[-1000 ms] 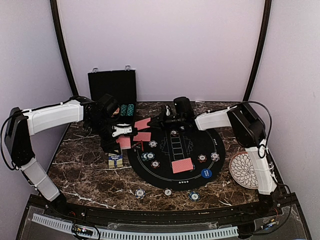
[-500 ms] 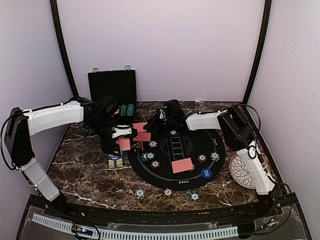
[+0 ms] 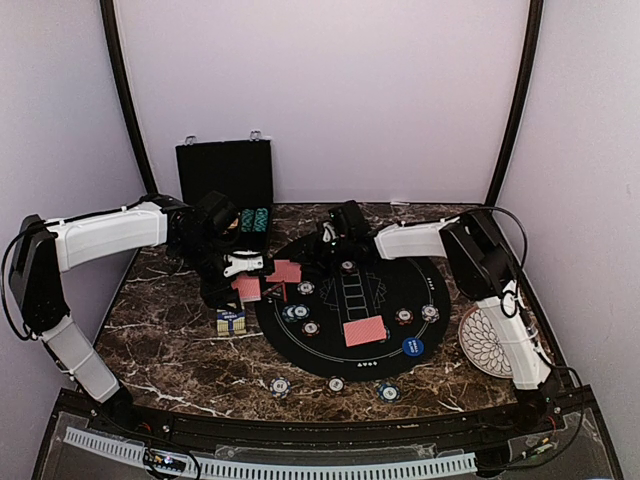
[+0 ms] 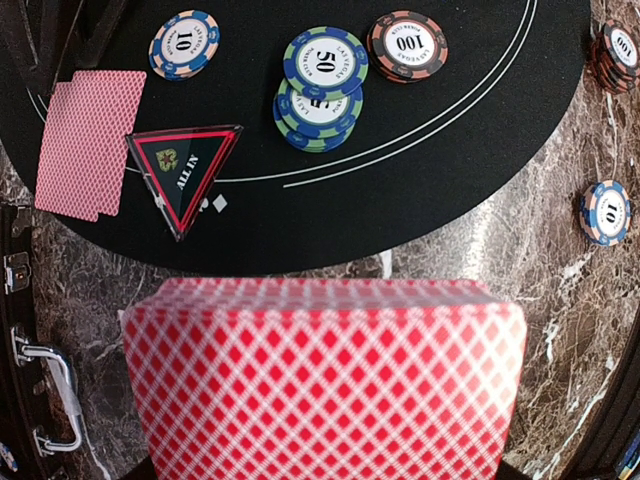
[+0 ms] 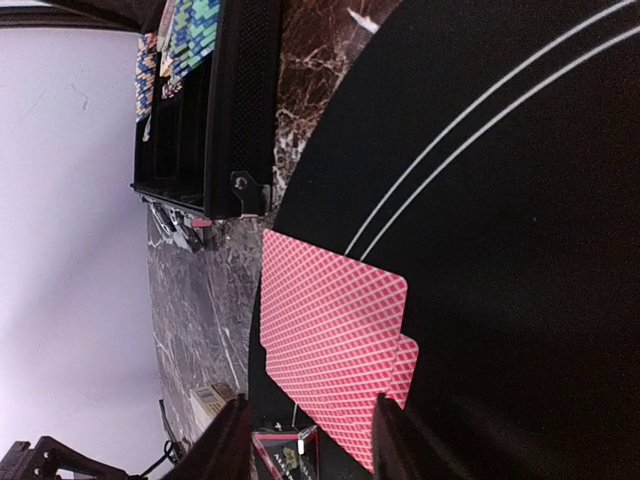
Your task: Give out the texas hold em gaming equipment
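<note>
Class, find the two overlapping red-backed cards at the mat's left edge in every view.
Top external: the overlapping cards sit left of centre, on the black mat's left rim.
Left wrist: the cards lie upper left.
Right wrist: the cards lie lower centre.
Shared landmark: the triangle token beside them.

Left arm (image 3: 105,232) extends rightward, elbow bent low, its pincer (image 3: 243,270) clamped on a deck of red-backed playing cards (image 4: 320,380). Right arm (image 3: 410,240) stretches leftward, its pincer (image 5: 312,440) tilted down, fingers parted.
</note>
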